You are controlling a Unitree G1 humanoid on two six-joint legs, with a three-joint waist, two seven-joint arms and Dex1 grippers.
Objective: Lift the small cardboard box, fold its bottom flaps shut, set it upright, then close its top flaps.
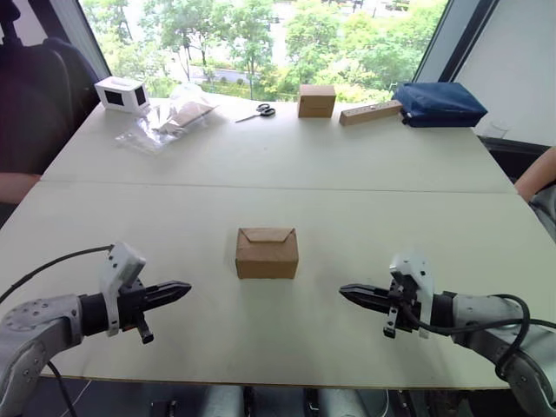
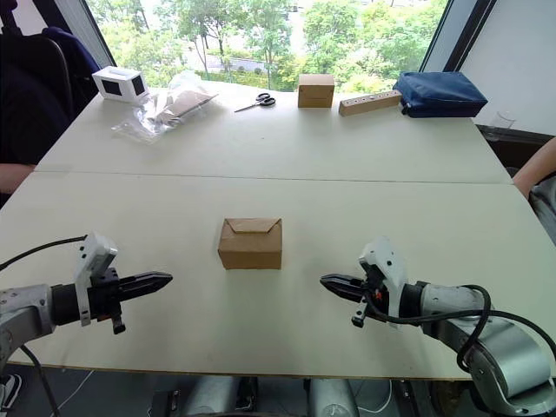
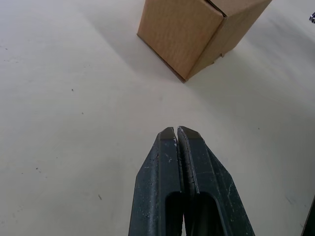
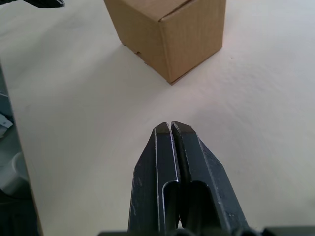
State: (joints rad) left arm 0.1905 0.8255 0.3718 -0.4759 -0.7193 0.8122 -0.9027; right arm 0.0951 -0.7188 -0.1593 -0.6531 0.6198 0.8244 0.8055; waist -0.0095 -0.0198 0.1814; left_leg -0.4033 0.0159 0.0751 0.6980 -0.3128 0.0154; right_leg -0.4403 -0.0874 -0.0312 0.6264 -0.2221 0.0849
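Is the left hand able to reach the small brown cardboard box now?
Probably yes: bare table lies between the shut left hand and the small brown cardboard box, with nothing between them.

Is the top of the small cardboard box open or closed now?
Closed. The small cardboard box stands upright on the table, and its top flaps lie flat, tongue folded down.

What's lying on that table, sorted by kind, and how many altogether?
Cardboard boxes: 2, the small cardboard box and a cube-like box
White box: 1
Scissors: 1
Plastic bag: 1
Wooden block: 1
Blue bag: 1
Total: 7
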